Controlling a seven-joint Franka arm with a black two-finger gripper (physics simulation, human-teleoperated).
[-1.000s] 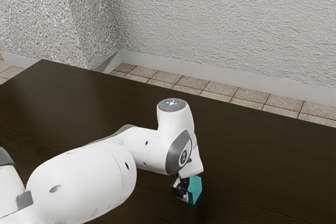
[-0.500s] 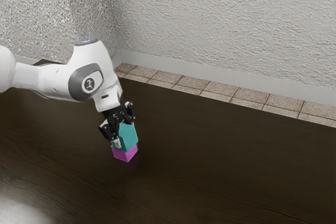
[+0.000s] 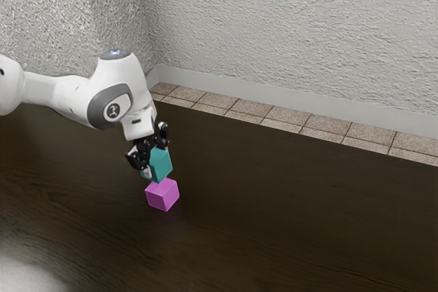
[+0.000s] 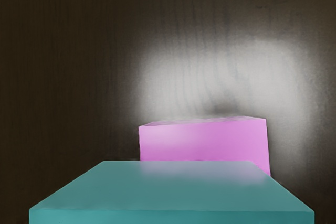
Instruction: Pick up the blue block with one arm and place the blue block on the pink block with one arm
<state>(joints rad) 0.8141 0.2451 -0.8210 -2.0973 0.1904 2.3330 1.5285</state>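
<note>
Our gripper (image 3: 152, 156) clamps the blue block (image 3: 163, 167) between both fingers in the exterior view, holding it tilted, right above the pink block (image 3: 162, 195) on the table (image 3: 287, 203). From the wrist, we see the blue block (image 4: 173, 192) just under our hand, with the pink block (image 4: 205, 140) beyond it.

In the hand (image 3: 152, 159), the upper block (image 3: 162, 165) hangs just above the lower block (image 3: 162, 195), which sits on the table (image 3: 294, 203).
</note>
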